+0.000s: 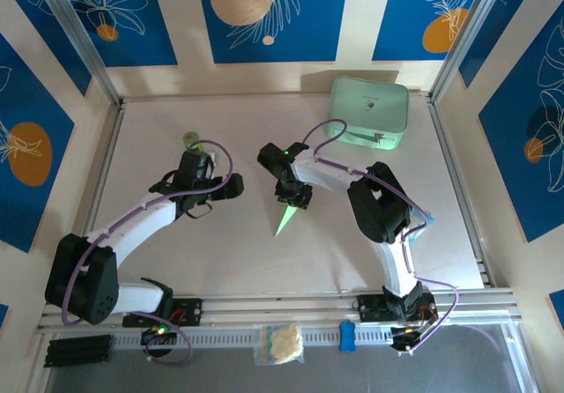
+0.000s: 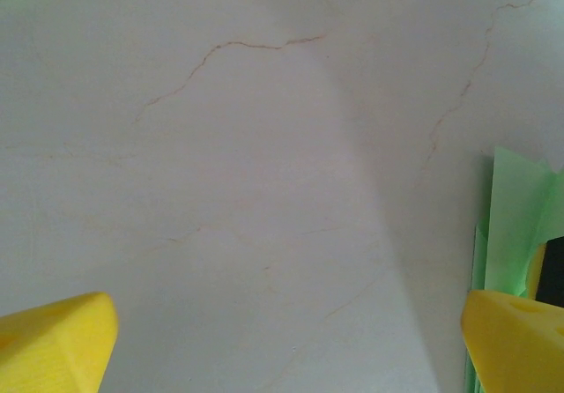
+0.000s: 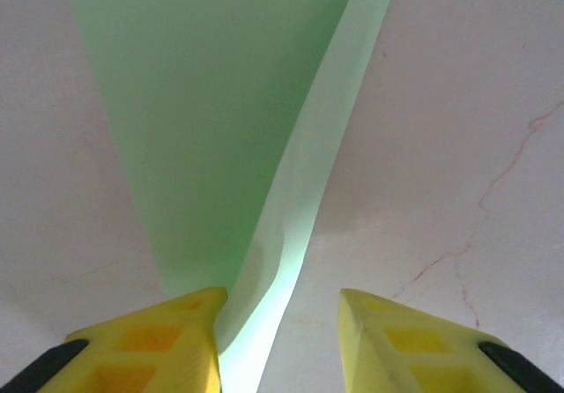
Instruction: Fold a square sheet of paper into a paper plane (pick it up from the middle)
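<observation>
The paper plane [image 1: 284, 221] lies mid-table as a narrow pale green dart, its tip pointing toward the near edge. My right gripper [image 1: 295, 197] hovers over its wide far end. In the right wrist view a raised fold of the plane [image 3: 220, 102] runs up between the yellow fingers [image 3: 150, 340]. It touches the left finger, while the right finger stands apart from it, so the right gripper [image 3: 280, 296] is open around the fold. My left gripper [image 1: 231, 186] sits just left of the plane. In its own wrist view the left gripper [image 2: 289, 322] is wide open over bare table, with the plane's edge [image 2: 511, 217] beside its right finger.
A thick mint-green case [image 1: 370, 109] rests at the far right of the table. A small green bottle [image 1: 192, 137] stands behind the left gripper. On the near rail sit a small bag [image 1: 282, 342] and a blue piece [image 1: 347, 336].
</observation>
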